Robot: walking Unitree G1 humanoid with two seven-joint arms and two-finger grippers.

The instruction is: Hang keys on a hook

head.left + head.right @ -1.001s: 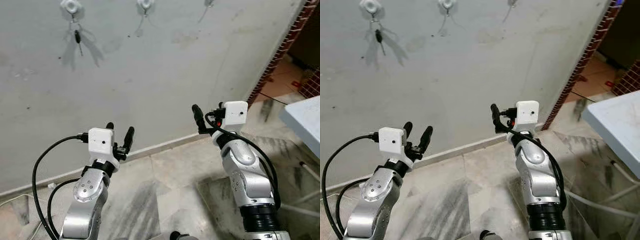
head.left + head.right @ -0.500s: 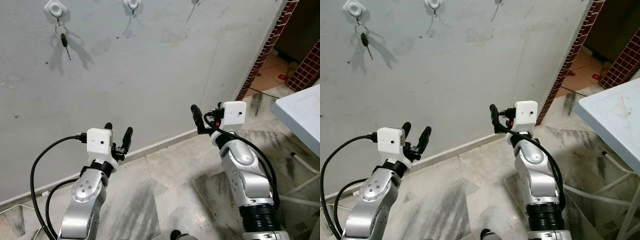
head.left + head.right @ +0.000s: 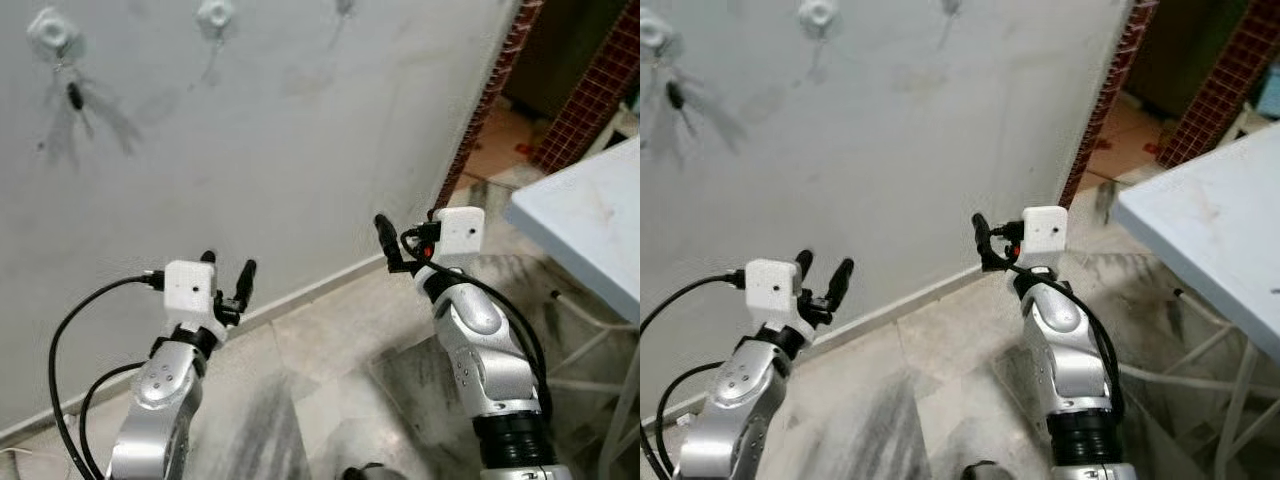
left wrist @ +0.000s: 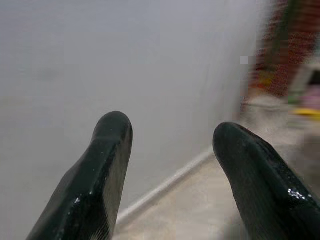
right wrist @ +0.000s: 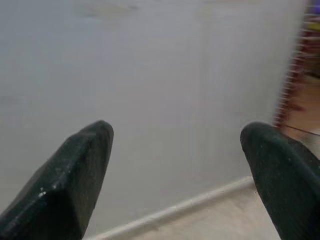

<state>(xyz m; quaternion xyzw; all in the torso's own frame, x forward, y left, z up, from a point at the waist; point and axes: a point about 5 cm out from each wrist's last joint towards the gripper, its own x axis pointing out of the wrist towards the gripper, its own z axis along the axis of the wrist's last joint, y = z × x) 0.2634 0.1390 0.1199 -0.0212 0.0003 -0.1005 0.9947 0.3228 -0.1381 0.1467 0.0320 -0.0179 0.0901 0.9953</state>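
Keys (image 3: pixel 74 97) on hook (image 3: pixel 52 31), unlabelled.

Soft even daylight, slight motion blur

three wall hooks (image 3: pixel 213 14), one set of keys (image 3: pixel 73 96), two grippers, left gripper (image 3: pixel 227 272), right gripper (image 3: pixel 384 240), one table (image 3: pixel 580 225)

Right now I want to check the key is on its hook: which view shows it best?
The left eye view: the key hangs below the leftmost hook, clear of the frame edge, though blurred. The right eye view has the same key at its left edge. Both wrist views face bare wall between open fingers.
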